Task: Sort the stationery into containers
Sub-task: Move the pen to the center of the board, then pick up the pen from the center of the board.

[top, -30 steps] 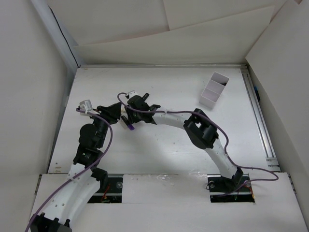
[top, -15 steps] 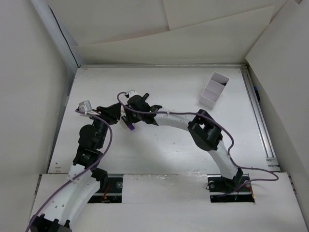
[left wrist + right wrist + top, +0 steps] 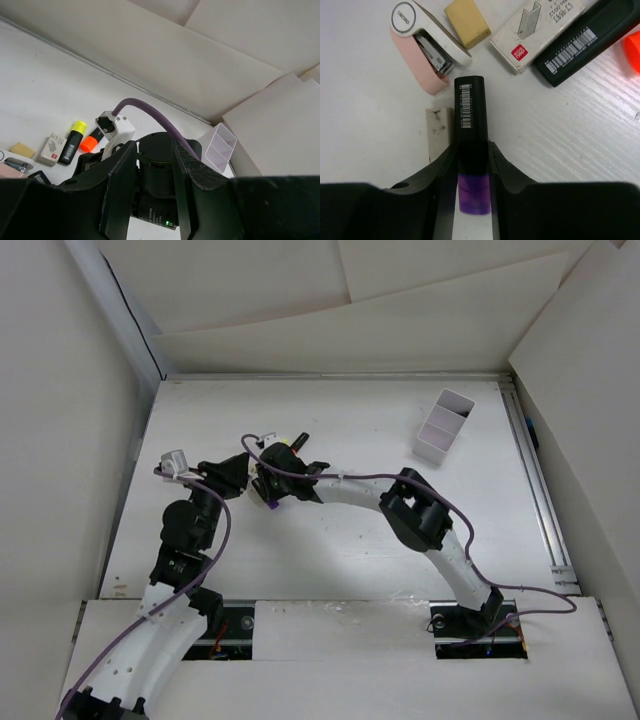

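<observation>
While the right gripper (image 3: 471,150) is clenched on a black marker with a purple cap (image 3: 471,107), the black body sticks out ahead of the fingertips and the cap sits back between them, above the white counter (image 3: 380,125); whether the marker touches the counter I cannot tell. Ahead of this gripper and to its left lies a pink and white stapler (image 3: 427,45), with a yellow eraser (image 3: 467,17) just beyond it. A box of staples (image 3: 537,27) and a second black marker (image 3: 590,37) lie ahead to its right. A smudged white eraser (image 3: 439,135) is partly hidden by its left finger. The left gripper (image 3: 152,185) hangs released, jaws apart and holding nothing, close beside the right one. The divided tray (image 3: 445,427) stands well apart from both grippers
</observation>
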`<state>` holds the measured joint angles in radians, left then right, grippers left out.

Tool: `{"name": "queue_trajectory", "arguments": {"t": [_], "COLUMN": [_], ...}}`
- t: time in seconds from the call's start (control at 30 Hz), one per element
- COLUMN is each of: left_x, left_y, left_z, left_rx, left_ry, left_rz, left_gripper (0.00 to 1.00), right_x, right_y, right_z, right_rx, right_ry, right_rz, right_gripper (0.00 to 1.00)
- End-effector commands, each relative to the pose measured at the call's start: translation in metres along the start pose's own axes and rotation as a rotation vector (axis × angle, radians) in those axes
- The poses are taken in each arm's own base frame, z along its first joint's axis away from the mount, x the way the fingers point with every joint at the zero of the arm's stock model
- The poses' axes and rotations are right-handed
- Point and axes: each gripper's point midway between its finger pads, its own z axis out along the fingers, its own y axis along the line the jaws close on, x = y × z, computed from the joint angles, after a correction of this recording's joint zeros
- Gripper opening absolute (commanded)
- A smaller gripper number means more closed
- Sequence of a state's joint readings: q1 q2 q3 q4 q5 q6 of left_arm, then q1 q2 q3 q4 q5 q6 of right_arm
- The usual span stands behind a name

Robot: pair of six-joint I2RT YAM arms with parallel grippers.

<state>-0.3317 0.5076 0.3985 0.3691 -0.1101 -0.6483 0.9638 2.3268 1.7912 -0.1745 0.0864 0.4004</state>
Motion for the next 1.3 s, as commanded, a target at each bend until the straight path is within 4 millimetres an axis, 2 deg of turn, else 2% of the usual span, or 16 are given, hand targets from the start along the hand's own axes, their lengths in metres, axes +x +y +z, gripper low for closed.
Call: {"name": "queue_trajectory", "arguments": {"t": [0.0, 0.1, 0.2, 0.3, 0.5, 0.63, 0.67, 0.77, 0.8, 0.83, 0.93, 0.97, 1.07, 1.13, 1.2, 1.27], "left_x": [-0.004, 0.005, 0.008, 0.008, 0.014, 0.016, 0.016, 0.02, 0.02, 0.018, 0.017, 0.019, 0.006, 0.003, -0.011, -0.013], "left_y": [-0.007, -0.009, -0.009, -0.013, -0.013, -0.011, -0.011, -0.012, -0.012, -0.013, -0.011, -0.011, -0.018, -0.006, -0.008, -0.004], "left_z": [0.003, 0.01, 0.011, 0.012, 0.015, 0.016, 0.016, 0.016, 0.016, 0.017, 0.017, 0.017, 0.014, 0.011, 0.002, -0.005], "left_rx": [0.033, 0.038, 0.042, 0.059, 0.064, 0.058, 0.058, 0.068, 0.068, 0.068, 0.059, 0.061, 0.072, 0.022, 0.021, 0.02], "left_ry": [-0.019, 0.03, 0.039, 0.052, 0.07, 0.077, 0.077, 0.098, 0.098, 0.085, 0.078, 0.092, 0.047, 0.023, -0.037, -0.066], "left_rz": [-0.007, -0.002, 0.008, 0.007, 0.009, 0.009, 0.009, 0.01, 0.01, 0.009, 0.009, 0.01, 0.006, 0.008, -0.008, -0.021], "left_gripper": [0.31, 0.31, 0.31, 0.31, 0.31, 0.31, 0.31, 0.31, 0.31, 0.31, 0.31, 0.31, 0.31, 0.29, 0.29, 0.31], "right_x": [0.007, 0.007, 0.008, -0.001, 0.018, 0.031, 0.034, 0.036, 0.036, 0.036, 0.025, 0.025, 0.006, -0.004, -0.015, -0.021], "right_y": [-0.009, -0.018, -0.029, -0.035, -0.065, -0.073, -0.08, -0.079, -0.077, -0.077, -0.071, -0.071, -0.059, -0.053, -0.044, -0.039], "right_z": [0.003, -0.006, -0.014, -0.028, -0.048, -0.059, -0.062, -0.064, -0.064, -0.064, -0.067, -0.067, -0.071, -0.075, -0.084, -0.09], "right_rx": [0.062, 0.108, 0.153, 0.188, 0.301, 0.326, 0.337, 0.329, 0.32, 0.32, 0.3, 0.3, 0.263, 0.243, 0.21, 0.189], "right_ry": [-0.007, -0.024, -0.044, -0.078, -0.088, -0.075, -0.069, -0.065, -0.06, -0.06, -0.074, -0.073, -0.099, -0.108, -0.12, -0.132], "right_rz": [0.002, 0.014, 0.013, 0.016, 0.046, 0.075, 0.079, 0.088, 0.088, 0.088, 0.081, 0.072, 0.073, 0.069, 0.074, 0.078], "right_gripper": [0.28, 0.16, 0.16, 0.16, 0.15, 0.13, 0.19, 0.3, 0.39, 0.43, 0.52, 0.54, 0.55, 0.55, 0.55, 0.55]}}
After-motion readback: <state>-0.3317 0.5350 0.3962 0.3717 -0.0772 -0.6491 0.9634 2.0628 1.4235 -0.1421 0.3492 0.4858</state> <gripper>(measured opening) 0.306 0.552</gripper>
